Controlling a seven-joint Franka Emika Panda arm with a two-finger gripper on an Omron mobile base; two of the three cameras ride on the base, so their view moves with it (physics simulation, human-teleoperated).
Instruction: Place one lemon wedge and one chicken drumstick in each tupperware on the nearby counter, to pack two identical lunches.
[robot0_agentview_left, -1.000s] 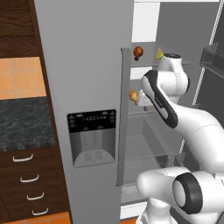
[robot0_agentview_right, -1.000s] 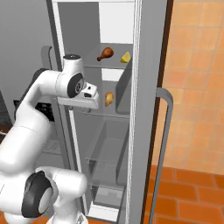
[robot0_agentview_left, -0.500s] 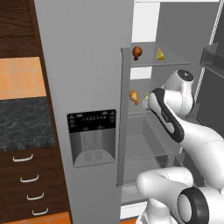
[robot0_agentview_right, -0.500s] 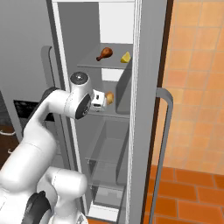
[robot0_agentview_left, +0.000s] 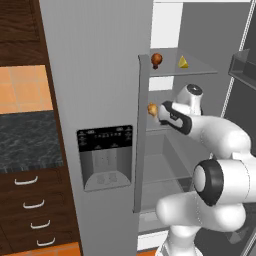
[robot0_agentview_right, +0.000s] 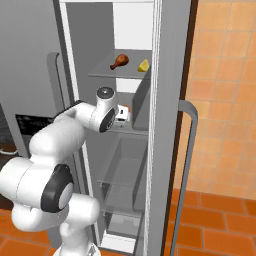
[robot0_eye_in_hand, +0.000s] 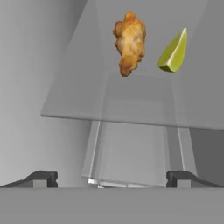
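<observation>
From the hand view, the gripper (robot0_eye_in_hand: 111, 178) has its jaws wide apart and empty, the drumstick (robot0_eye_in_hand: 129, 42) lying at twelve o'clock, long axis upright, lemon wedge (robot0_eye_in_hand: 174, 51) toward one.

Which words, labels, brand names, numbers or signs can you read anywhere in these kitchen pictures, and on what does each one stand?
Dispenser control panel on the fridge door: a row of small pale marks, too small and blurred to read.
Nothing else carries readable text: none on the fridge shelves, the drumsticks or the lemon wedges.
</observation>
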